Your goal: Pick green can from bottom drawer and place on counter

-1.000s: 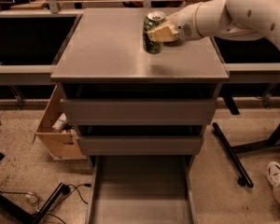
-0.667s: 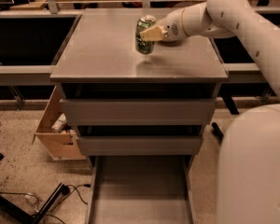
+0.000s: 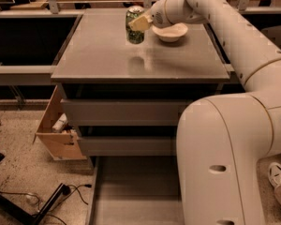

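Note:
The green can (image 3: 135, 26) stands upright over the far middle of the grey counter (image 3: 103, 55), held in my gripper (image 3: 139, 23), which is shut on it from the right. The can's base is held above the counter. My white arm reaches in from the right and fills the right side of the view. The bottom drawer (image 3: 131, 191) is pulled open at the bottom of the view; the part of its grey floor that shows is bare.
A white bowl (image 3: 170, 32) sits on the counter just right of the can, behind my wrist. Two shut grey drawers (image 3: 122, 112) lie below the counter. A cardboard box (image 3: 56, 135) stands at the left of the cabinet. Cables lie on the floor at bottom left.
My gripper has carried the can leftwards and farther back over the counter. The arm now stretches further across the view, and the white bowl shows beside it.

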`<action>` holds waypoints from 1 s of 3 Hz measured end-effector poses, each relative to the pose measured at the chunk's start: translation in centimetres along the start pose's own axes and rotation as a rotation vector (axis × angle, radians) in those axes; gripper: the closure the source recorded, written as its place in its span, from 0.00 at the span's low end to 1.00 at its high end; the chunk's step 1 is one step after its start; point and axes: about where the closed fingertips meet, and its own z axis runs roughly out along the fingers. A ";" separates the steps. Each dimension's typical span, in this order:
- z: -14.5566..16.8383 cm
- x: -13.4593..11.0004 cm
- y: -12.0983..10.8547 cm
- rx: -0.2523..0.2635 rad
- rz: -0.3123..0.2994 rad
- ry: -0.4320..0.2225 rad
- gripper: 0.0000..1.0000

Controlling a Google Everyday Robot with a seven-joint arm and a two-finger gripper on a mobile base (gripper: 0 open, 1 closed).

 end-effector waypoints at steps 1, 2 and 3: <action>1.3 -0.2 -0.3 0.066 -0.049 0.056 1.00; 4.0 2.2 0.6 0.063 -0.040 0.084 1.00; 6.0 3.0 1.8 0.022 -0.029 0.063 0.96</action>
